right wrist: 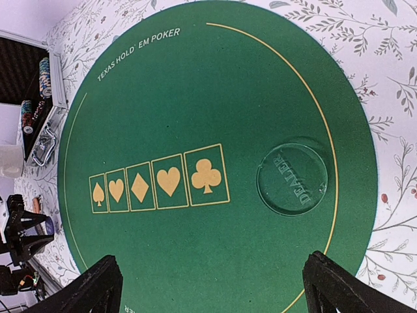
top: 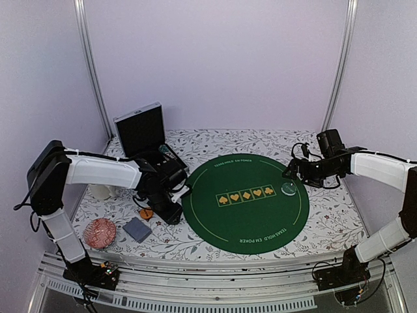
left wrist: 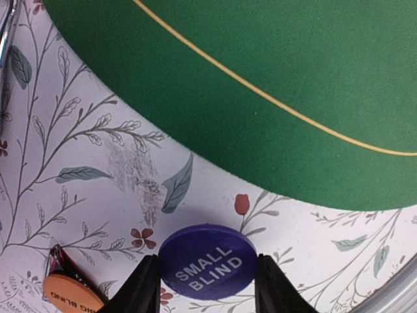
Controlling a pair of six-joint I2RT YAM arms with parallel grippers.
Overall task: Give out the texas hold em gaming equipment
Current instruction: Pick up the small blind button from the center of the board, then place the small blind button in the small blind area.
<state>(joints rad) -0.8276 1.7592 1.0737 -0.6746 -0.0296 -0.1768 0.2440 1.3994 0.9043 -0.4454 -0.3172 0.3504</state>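
Two fingers of the left gripper are pinching the purple SMALL BLIND button, sitting on the floral cloth just beside the green poker mat (orange BIG BLIND button nearby). Right gripper is hanging wide open over the mat. Next, probably: lifting it cleanly onto the mat.

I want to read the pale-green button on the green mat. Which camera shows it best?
The right wrist view: the pale-green button sits large, its DEALER lettering legible. The top external view shows the button only as a small disc on the green mat's right side. The left wrist view misses it.
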